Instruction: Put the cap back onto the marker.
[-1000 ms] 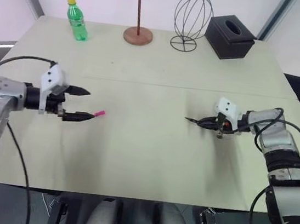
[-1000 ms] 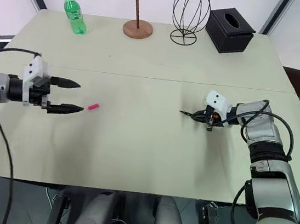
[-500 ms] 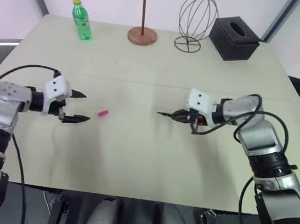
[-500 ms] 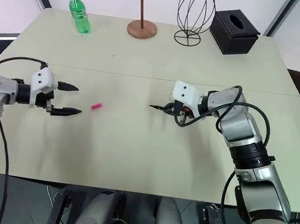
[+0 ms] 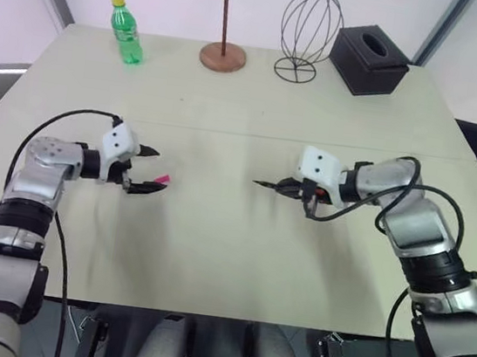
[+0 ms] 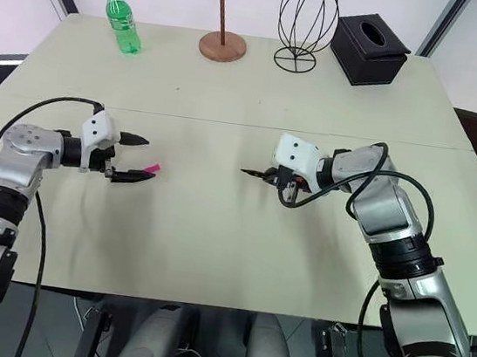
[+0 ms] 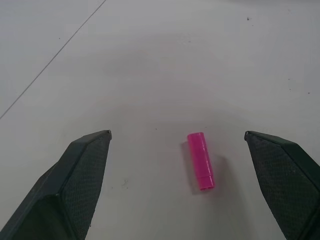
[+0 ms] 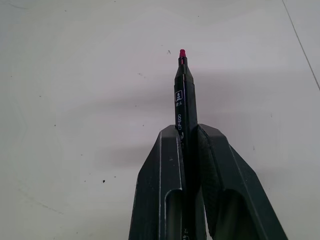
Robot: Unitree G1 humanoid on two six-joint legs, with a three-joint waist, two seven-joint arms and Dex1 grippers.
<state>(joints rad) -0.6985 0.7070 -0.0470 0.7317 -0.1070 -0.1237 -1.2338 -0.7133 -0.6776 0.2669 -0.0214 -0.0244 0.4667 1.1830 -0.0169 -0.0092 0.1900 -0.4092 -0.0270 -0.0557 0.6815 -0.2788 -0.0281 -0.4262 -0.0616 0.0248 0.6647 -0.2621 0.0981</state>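
Observation:
The pink cap (image 7: 201,161) lies flat on the pale table (image 5: 228,256), left of centre. My left gripper (image 5: 160,171) is open and low over the table. Its two black fingers (image 7: 85,170) stand on either side of the cap without touching it, and the cap lies closer to one finger. Right of centre, my right gripper (image 5: 294,188) is shut on the dark marker (image 8: 182,90). The marker's red tip sticks out past the fingertips and points left toward the cap (image 6: 153,168), a good gap away.
Along the table's far edge stand a green bottle (image 5: 126,32), a brown rod on a round base (image 5: 222,55), a wire head-shaped frame (image 5: 308,34) and a black tissue box (image 5: 368,59). A thin seam runs across the table.
My left gripper has moved right and down, so the cap now lies between its open fingers. My right gripper carried the marker left toward the middle, then held still.

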